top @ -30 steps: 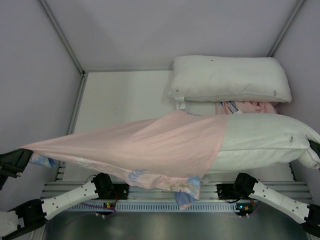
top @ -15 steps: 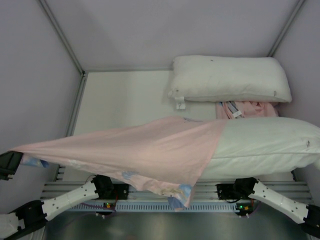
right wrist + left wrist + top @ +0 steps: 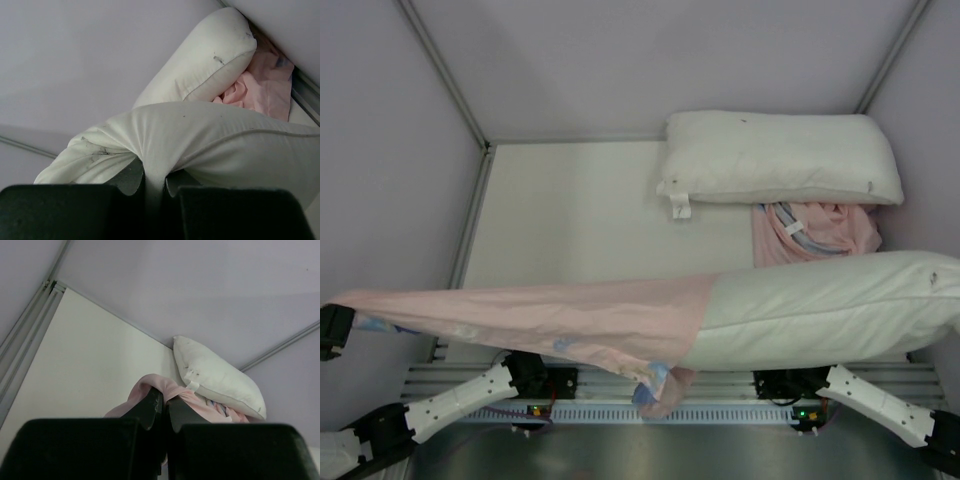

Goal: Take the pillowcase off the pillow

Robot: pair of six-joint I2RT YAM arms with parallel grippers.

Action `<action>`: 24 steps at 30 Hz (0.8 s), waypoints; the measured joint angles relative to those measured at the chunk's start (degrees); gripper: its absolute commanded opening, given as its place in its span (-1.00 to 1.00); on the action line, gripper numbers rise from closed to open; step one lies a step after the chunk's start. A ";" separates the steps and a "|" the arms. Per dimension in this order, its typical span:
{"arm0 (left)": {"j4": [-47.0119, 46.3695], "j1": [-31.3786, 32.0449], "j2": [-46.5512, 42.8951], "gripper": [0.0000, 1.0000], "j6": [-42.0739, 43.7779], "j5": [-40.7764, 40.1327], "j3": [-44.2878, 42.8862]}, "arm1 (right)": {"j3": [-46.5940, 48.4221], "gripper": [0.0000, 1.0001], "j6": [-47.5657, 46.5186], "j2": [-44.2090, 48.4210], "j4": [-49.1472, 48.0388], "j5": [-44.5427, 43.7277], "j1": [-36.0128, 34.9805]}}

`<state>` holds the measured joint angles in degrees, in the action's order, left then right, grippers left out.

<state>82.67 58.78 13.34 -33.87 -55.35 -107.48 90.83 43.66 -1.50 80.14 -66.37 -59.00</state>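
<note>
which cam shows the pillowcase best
Top external: the pillowcase stretches full length, half off the pillow. Left wrist shows only a pink bunch in the left gripper; right wrist shows none.

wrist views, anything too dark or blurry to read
Left wrist: the left gripper is a near-black, unlit mass low in frame, and the pillowcase it pinches looks soft-edged, while the spare pillow behind is sharper. Right wrist: the right gripper is equally black, yet the pillow seams and specks read clearly. No glare in either.
</note>
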 measured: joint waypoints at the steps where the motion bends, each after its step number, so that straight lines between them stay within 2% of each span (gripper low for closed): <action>1: -0.26 -0.04 -0.22 -1.00 -0.28 -0.07 1.18 | -0.90 -1.00 0.44 0.00 -0.02 -0.39 -0.15; 7: -0.61 -0.20 0.04 -1.00 -2.05 0.94 10.43 | -6.71 -1.00 3.63 0.02 -0.09 -1.27 -1.68; 11: -1.79 -0.24 3.06 -1.00 -2.14 5.05 18.91 | -10.67 -1.00 6.10 0.02 -0.13 -1.62 -2.36; 15: -4.81 -0.26 8.94 -1.00 0.00 14.36 29.07 | -13.70 -1.00 8.52 0.00 -0.33 -1.92 -2.51; 19: -12.15 -0.26 14.71 -1.00 2.69 25.27 38.03 | -15.10 -1.00 10.49 0.00 -0.46 -1.92 -2.89; 24: -20.61 -0.26 21.20 -1.00 4.39 34.80 44.68 | -16.48 -1.00 12.09 0.00 -0.66 -1.88 -3.02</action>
<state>62.06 58.52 34.54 -29.47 -20.56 -62.81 74.35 55.75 -1.50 79.48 -68.25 -62.02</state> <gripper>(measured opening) 0.023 0.045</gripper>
